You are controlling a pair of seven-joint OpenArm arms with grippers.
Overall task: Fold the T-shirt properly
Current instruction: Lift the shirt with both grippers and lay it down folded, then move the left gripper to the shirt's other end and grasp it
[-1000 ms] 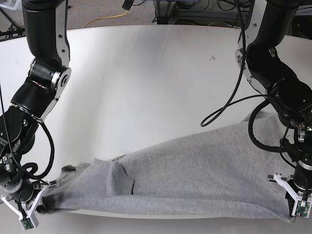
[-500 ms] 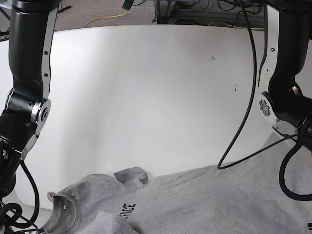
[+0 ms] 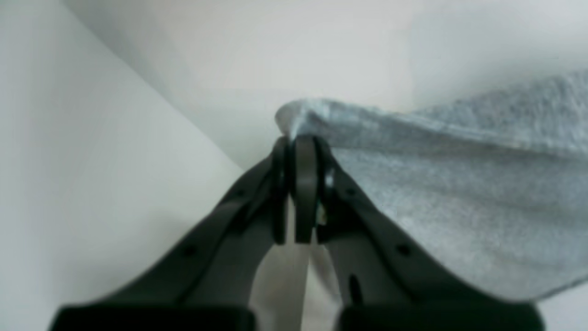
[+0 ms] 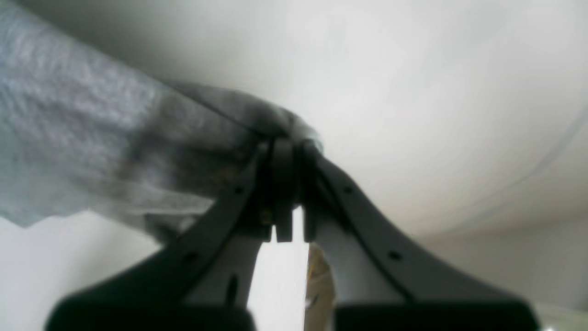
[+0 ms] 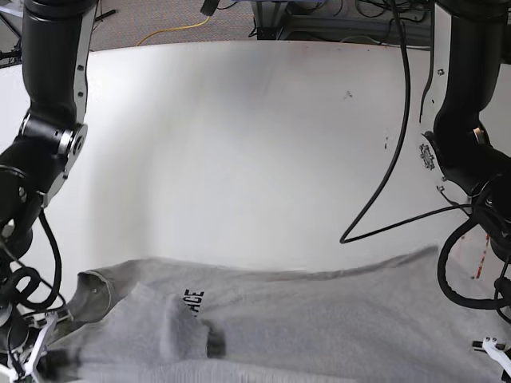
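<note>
Both pincers clamp T-shirt [image 5: 319, 319] corners: left gripper [image 3: 301, 151], right gripper [image 4: 287, 154]. Shirt stretched along near table [image 5: 239, 144] edge. Advice: keep tension equal, lay it flat, lettering [image 5: 192, 302] unwrinkled.

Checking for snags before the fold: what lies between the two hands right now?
Only the T-shirt itself, stretched between the right hand and left hand; the base view shows nothing else there.

The base view looks down over the white table [image 5: 239, 144]; both wrist views sit close behind their tools.
</note>
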